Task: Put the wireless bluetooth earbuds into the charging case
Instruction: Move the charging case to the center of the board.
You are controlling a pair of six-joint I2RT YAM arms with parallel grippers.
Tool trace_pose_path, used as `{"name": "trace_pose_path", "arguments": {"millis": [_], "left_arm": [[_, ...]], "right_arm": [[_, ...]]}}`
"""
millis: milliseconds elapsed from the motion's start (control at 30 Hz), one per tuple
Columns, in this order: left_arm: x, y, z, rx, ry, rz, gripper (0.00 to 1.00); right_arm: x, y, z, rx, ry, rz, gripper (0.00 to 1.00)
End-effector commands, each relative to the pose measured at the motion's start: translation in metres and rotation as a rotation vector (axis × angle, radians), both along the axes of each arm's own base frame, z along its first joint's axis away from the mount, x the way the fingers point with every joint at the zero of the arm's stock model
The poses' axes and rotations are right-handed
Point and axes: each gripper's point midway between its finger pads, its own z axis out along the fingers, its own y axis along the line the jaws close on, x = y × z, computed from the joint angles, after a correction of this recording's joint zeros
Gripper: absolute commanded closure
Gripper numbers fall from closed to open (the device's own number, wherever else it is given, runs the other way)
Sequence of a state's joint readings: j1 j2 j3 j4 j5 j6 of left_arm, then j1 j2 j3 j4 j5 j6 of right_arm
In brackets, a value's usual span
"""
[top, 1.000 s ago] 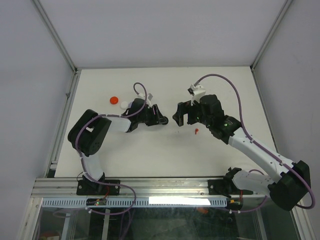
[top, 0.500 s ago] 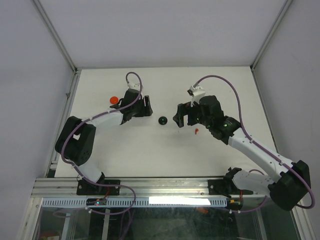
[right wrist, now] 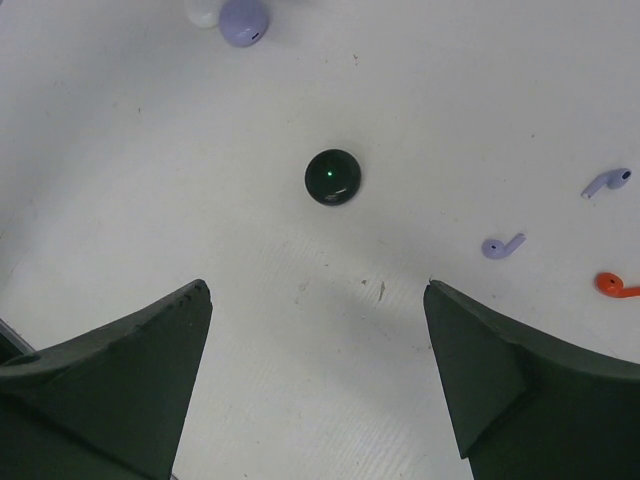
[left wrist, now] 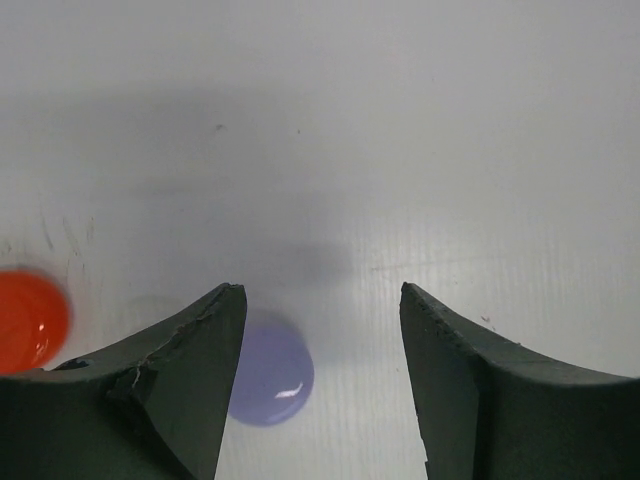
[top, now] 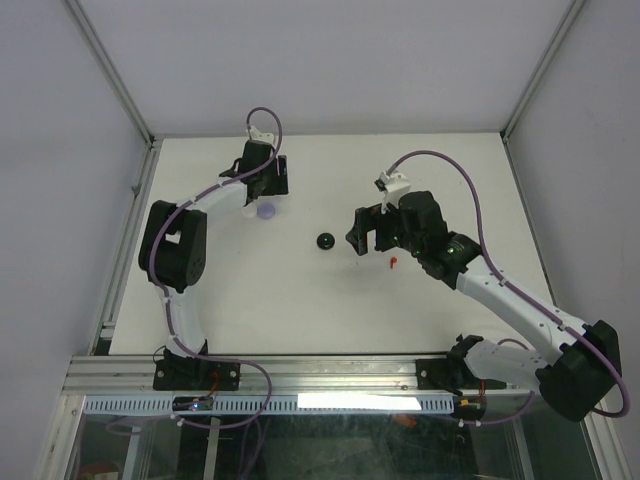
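Two lavender earbuds [right wrist: 503, 245] [right wrist: 607, 182] and a red earbud [right wrist: 616, 286] lie loose on the table to the right of my right gripper [right wrist: 315, 285], which is open and empty. The red earbud also shows in the top view [top: 393, 262]. A round black case [right wrist: 332, 177] lies shut ahead of the right gripper [top: 362, 240]; it also shows in the top view [top: 326, 241]. My left gripper [left wrist: 320, 290] is open and empty above a lavender case [left wrist: 270, 375], which sits by its left finger. The left gripper [top: 264, 195] is left of the table's middle. No black or white earbuds show.
A red round case [left wrist: 25, 320] lies left of the left gripper. A white round case [right wrist: 203, 12] sits beside the lavender case [right wrist: 243, 20] [top: 265, 211]. Walls enclose the white table [top: 300, 300] on three sides.
My left arm has swung from the table's middle back and a little to the left, over the lavender case. The black case is uncovered and stays on the table. The right arm has not moved.
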State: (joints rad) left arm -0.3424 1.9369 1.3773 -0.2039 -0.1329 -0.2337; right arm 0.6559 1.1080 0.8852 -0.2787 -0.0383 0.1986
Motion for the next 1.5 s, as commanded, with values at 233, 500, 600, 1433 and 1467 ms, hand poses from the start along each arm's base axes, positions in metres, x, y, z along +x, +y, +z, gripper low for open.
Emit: {"name": "trace_pose_path", "arguments": {"millis": [233,500,600,1433,1467], "left_arm": [[0.022,0.006,-0.032,0.028,0.109,-0.049,0.37],[-0.01,-0.01,-0.042,-0.063,0.193,-0.117,0.4],[-0.022,-0.016,-0.041,-0.07,0.206,-0.155,0.41],[-0.094,-0.008,0.008,0.036,0.122,-0.102,0.38],[-0.096,-0.007,0.004,0.044,0.123,-0.109,0.38]], "right_arm": [[0.003,-0.002,0.017,0.009,-0.055,0.003,0.09],[0.001,-0.003,0.021,0.016,-0.062,0.006,0.09],[0.0,-0.003,0.021,0.019,-0.063,0.008,0.09],[-0.001,-0.003,0.017,0.012,-0.051,0.01,0.08],[-0.001,-0.003,0.017,0.013,-0.051,0.011,0.08]]}}
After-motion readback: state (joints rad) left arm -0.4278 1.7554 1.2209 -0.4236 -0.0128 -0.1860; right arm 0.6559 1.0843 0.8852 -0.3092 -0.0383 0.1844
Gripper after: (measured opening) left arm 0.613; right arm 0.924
